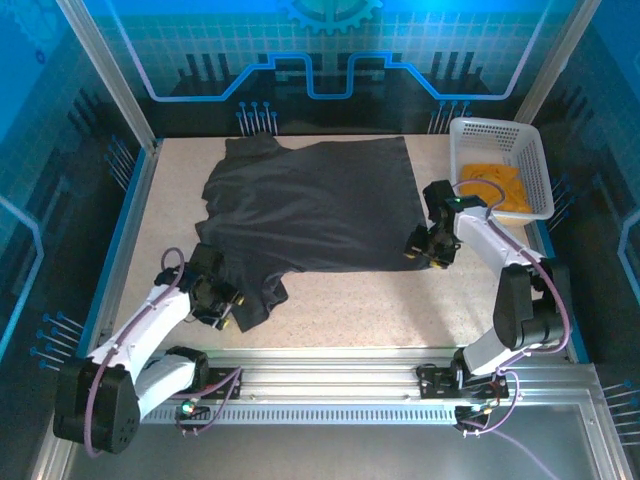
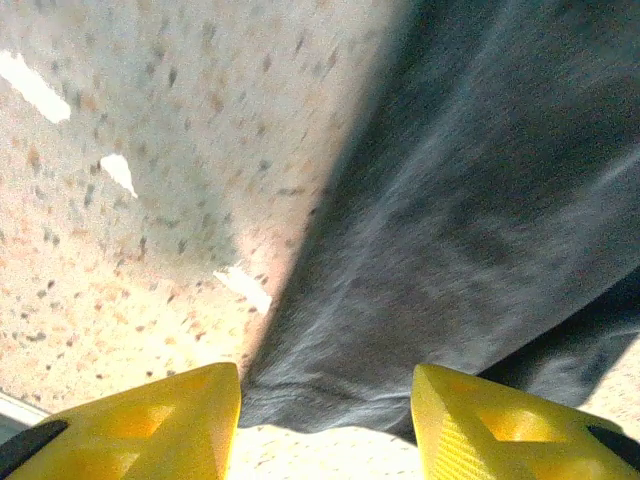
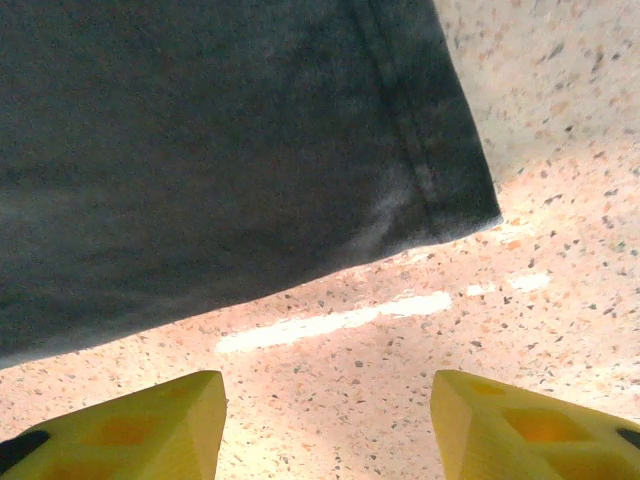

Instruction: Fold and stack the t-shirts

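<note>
Spread over the speckled tabletop (image 1: 360, 305): large dark charcoal-grey cloth t-shirt (image 1: 310, 205), near-left edge bunched. Left gripper (image 2: 325, 385) gaping astride that bunched edge, seemingly poised to pinch it. Right gripper (image 3: 330, 390) likewise wide apart, holding nothing, over bare table just short of the hem corner, probably for a matching grip. Orange-yellow cloth t-shirt (image 1: 495, 188) crumpled in the white plastic lattice basket (image 1: 490, 128), far right, awaiting its turn.

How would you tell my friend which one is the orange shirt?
Look at the speckled table, then its far right corner, where a white lattice basket stands. The orange-yellow t-shirt lies bunched inside it. The dark grey t-shirt is spread on the table; this one is bright and in the basket.
</note>
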